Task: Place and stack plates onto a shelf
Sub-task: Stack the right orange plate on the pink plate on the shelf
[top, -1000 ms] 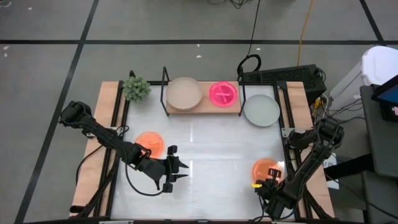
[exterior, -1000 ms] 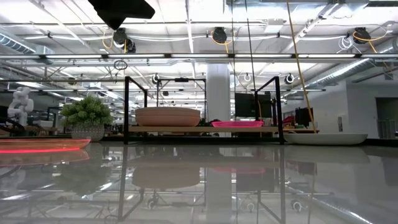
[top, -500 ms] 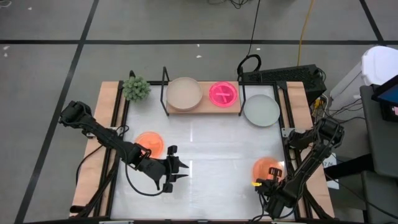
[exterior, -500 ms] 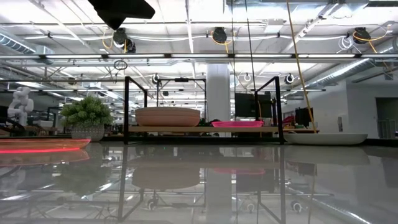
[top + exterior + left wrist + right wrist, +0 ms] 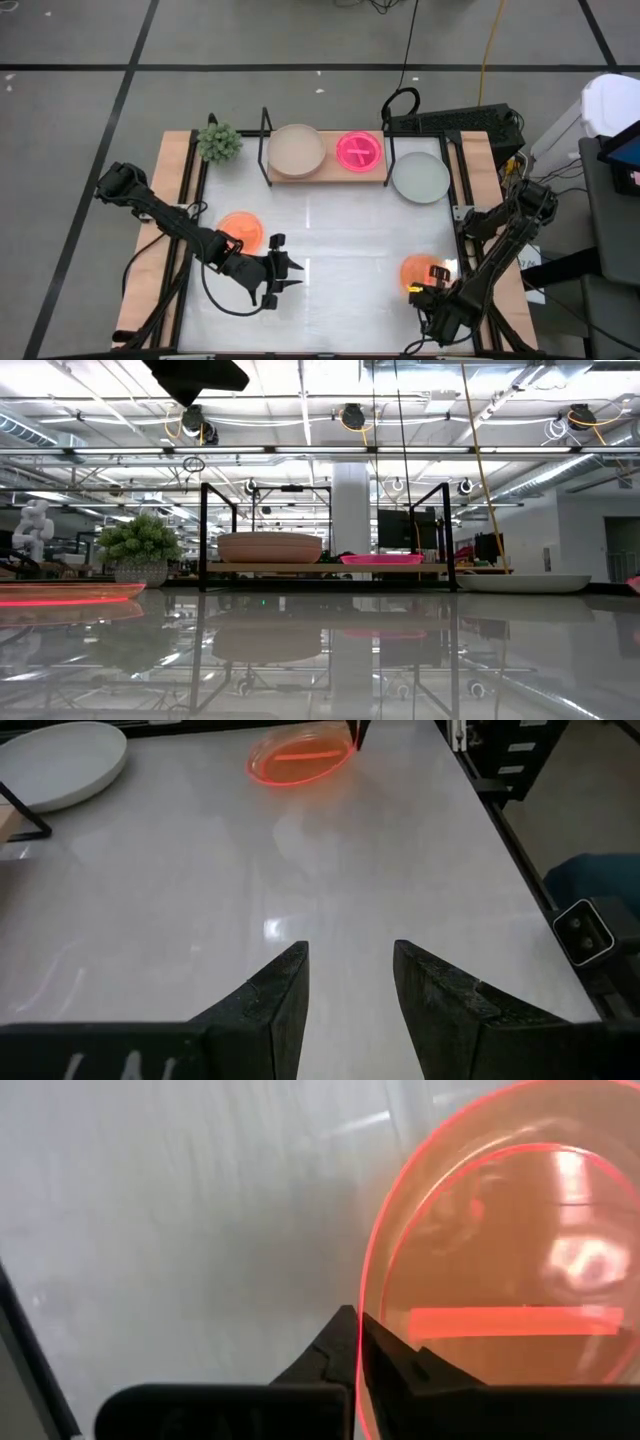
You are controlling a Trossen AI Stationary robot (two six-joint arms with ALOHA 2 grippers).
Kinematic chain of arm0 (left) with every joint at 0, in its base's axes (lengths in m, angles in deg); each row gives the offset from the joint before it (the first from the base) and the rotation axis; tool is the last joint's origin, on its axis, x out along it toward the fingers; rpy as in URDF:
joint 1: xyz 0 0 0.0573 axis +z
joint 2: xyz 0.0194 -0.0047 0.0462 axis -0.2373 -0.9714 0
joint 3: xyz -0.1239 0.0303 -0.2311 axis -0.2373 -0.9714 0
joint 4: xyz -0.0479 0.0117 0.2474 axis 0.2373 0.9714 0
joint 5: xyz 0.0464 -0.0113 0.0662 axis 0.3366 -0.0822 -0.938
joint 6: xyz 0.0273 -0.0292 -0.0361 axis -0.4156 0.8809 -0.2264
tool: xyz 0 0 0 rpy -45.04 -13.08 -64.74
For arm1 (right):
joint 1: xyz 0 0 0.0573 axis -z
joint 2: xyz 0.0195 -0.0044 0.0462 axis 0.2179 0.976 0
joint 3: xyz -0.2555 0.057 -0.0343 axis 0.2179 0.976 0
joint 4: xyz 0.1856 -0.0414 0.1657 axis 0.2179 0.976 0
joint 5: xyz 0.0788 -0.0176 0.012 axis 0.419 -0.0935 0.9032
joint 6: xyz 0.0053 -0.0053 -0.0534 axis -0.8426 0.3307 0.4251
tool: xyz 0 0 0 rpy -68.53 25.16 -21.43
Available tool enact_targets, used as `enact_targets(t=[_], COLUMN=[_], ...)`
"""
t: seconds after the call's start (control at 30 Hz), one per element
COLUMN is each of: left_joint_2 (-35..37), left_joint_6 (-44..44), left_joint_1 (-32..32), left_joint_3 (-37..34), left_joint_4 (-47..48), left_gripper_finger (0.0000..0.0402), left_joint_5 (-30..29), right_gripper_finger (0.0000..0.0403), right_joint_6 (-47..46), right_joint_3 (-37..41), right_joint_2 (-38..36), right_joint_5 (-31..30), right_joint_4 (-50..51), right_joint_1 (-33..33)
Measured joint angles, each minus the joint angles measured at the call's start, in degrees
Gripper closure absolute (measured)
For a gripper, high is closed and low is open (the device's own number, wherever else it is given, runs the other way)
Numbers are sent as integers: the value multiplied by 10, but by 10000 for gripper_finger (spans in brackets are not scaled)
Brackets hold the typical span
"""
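Note:
An orange translucent plate (image 5: 417,271) sits near the table's near right corner, and my right gripper (image 5: 438,280) is shut on its rim. A second orange plate (image 5: 240,230) lies flat on the left of the table. My left gripper (image 5: 287,274) hovers open over bare table, to the right of that plate, touching nothing. The wood shelf (image 5: 326,176) at the far edge carries stacked beige plates (image 5: 296,150) and a hot pink plate (image 5: 358,152). A pale grey plate (image 5: 420,177) rests on the table just right of the shelf. My right gripper pinches the orange plate's rim (image 5: 372,1280) between its two fingers, on the plate's near right side. The fingers come in low from the table's near right corner. In the left wrist view the held side of the plate (image 5: 300,760) looks slightly raised.
A small potted plant (image 5: 218,142) stands left of the shelf. The shelf's black upright ends (image 5: 266,135) rise at both sides. Open white tabletop (image 5: 340,230) lies between the two arms and in front of the shelf.
My right gripper, shut on the orange plate, has shifted slightly toward the table's left, and the plate has moved with it. Its edge now just shows at the right border of the low view.

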Motion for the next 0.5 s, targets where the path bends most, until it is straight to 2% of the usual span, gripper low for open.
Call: enact_targets(t=[0.23, 0.5], left_joint_2=[0, 0], left_joint_6=[-10, -16], left_joint_1=[0, 0], left_joint_3=[0, 0], left_joint_4=[30, 55], left_gripper_finger=[247, 247], left_joint_5=[0, -1], right_gripper_finger=[403, 402], right_joint_6=[109, 362], right_joint_3=[0, -1], right_joint_2=[-30, -59], right_joint_5=[-48, -106], right_joint_4=[-12, -36], right_joint_1=[29, 74])
